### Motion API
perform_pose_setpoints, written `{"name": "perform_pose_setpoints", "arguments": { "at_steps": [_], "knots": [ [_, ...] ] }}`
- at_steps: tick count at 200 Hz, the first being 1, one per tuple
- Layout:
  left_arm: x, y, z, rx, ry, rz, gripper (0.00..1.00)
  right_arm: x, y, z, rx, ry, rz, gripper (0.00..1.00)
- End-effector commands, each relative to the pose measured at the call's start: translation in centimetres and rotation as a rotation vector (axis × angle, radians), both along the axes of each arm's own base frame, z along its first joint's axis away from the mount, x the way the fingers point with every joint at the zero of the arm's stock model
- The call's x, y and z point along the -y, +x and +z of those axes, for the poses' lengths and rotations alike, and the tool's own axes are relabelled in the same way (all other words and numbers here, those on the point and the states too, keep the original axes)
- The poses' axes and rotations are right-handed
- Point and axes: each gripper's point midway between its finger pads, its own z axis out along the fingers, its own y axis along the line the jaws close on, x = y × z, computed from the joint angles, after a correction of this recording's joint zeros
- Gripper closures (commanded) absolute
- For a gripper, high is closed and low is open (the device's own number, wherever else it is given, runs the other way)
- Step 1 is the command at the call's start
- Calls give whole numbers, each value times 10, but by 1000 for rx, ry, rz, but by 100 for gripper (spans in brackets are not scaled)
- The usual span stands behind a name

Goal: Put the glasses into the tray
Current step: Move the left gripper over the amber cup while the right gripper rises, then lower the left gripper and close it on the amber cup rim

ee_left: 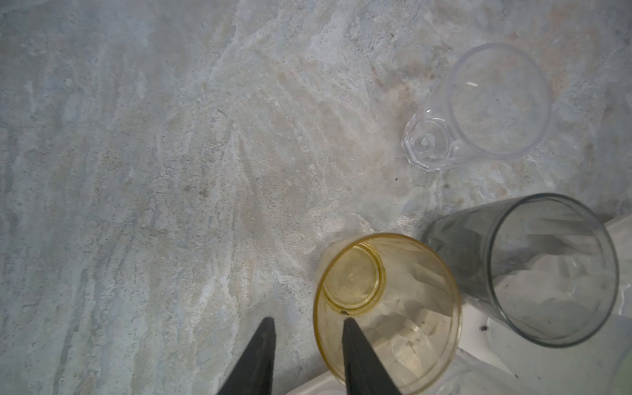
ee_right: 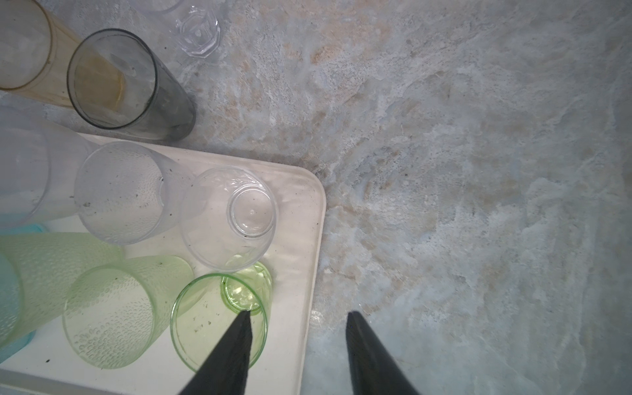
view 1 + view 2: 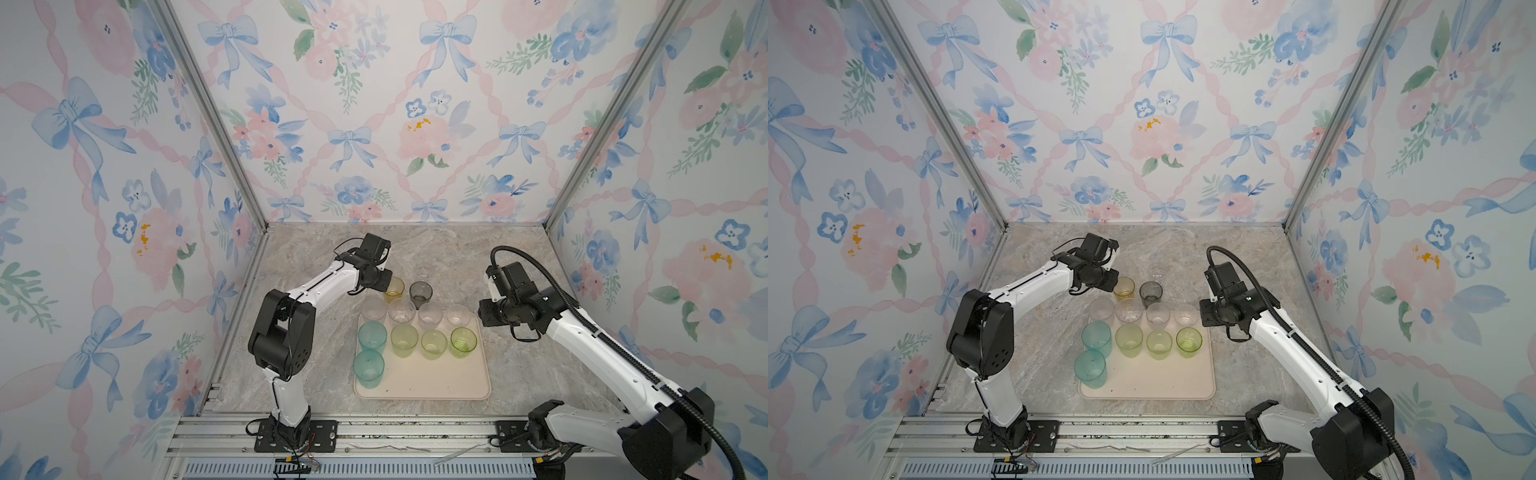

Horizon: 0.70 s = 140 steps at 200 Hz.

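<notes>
The amber glass [image 1: 403,307] stands upright on the surface [image 1: 171,171], mouth up. Its near wall sits between the downward-pointing left hand's [image 1: 309,319] spread fingers (one inside, one outside, no pinch). The right hand [image 2: 299,313], also spread, hangs astride the tray's [image 2: 307,212] edge.

Tray [image 3: 422,388]: near half bare, right of teal glass [image 3: 368,368]. Far half blocked: clear row [image 3: 430,314] and green row [image 3: 434,344] close-set, no passage between. Beyond far rim, amber [image 3: 394,289] and grey [image 3: 420,293] stand just beside each other, gap narrow. Clear glass [image 3: 424,270] behind them, apart. Table [image 3: 519,365] right of tray open.
</notes>
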Motion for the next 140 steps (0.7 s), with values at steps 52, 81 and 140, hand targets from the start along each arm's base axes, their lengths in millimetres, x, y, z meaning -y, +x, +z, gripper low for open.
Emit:
{"name": "perform_pose_setpoints", "arguments": {
  "at_steps": [52,81,140],
  "knots": [
    [7,4,-12,-37,16,-31,77,3,3,-2,-2,3,-3,51],
    [6,5,-14,-37,22,-27,76,6,1,-3,-3,1,-8,51],
    [9,4,-22,-59,21,-41,79,8,1,-6,-8,4,-12,51]
  ]
}}
